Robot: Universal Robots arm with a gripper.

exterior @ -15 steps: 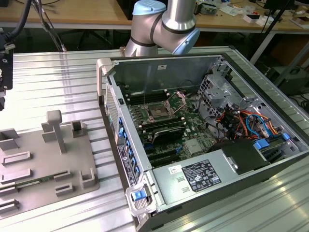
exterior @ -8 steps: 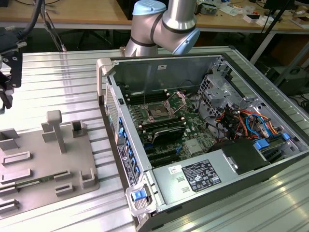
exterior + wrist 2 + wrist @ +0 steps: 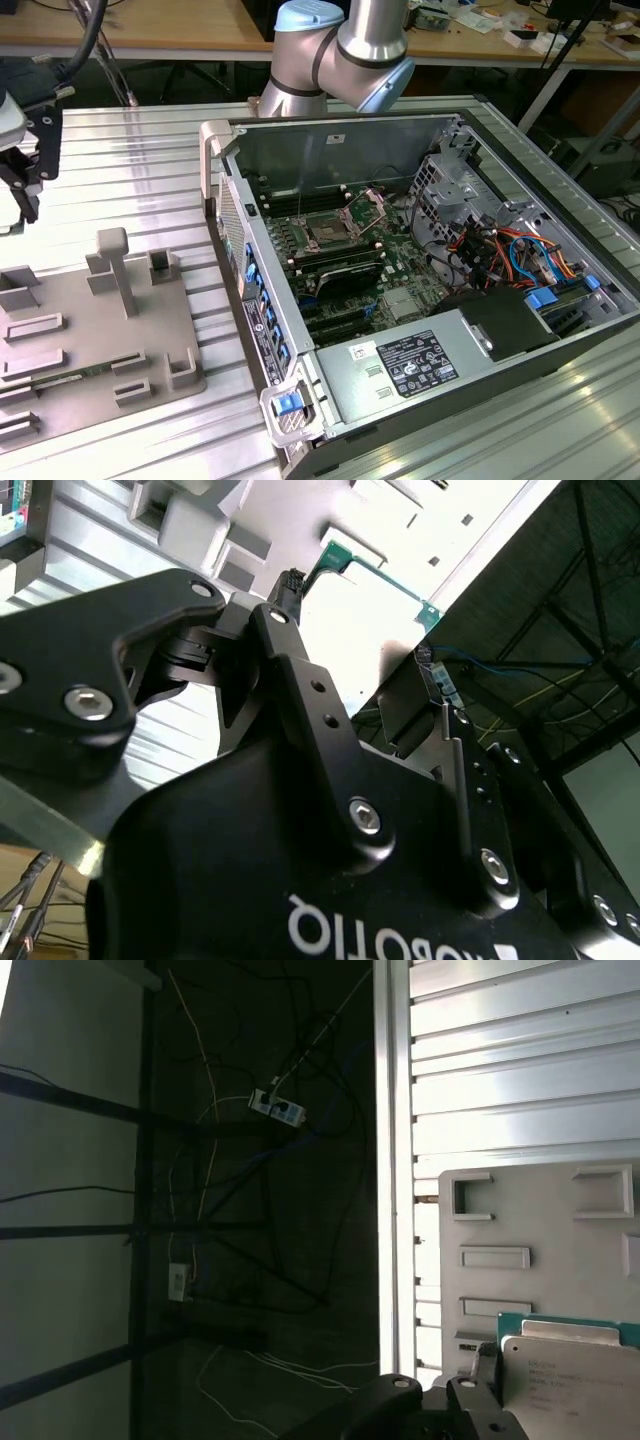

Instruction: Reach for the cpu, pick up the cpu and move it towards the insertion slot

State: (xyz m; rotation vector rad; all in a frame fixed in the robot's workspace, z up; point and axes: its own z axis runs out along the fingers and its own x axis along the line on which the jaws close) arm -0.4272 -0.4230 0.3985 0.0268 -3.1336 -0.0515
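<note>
Ribbed aluminium tabletop [image 3: 130,150] lies bare around the work. In the exterior view the gripper [image 3: 22,200] hangs above it at about nine o'clock of the picture, at ten o'clock from the grey plastic tray [image 3: 70,300]. In the first wrist view the table's edge [image 3: 395,1160] runs just beside the tray, and past it the floor with loose cables [image 3: 270,1110] drops away.

The cpu [image 3: 575,1380], silvery on top with a teal-green rim, shows in that view just beside the gripper's black body and over the tray's face. The gripper is clamped on it, and the chip hangs clear of the tray.

At three o'clock from the tray stands the open computer case [image 3: 215,150], lid off. Its near wall with a pale handle is the one edge between tray and board. An upright post [image 3: 118,265] rises from the tray on that side. The arm [image 3: 340,50] bends over the case's far wall at twelve o'clock.

The tray carries shallow rectangular recesses [image 3: 35,325]. Inside the case:
- The insertion slot [image 3: 328,232], dark-centred in a silver frame, sits at ten o'clock from the case's middle, well apart from the gripper.
- Long black memory slots [image 3: 345,272] lie just at five o'clock of the insertion slot.
- A silver labelled box [image 3: 410,365] fills six o'clock.
- A metal cage with orange and blue cables [image 3: 500,245] stands at two o'clock
</note>
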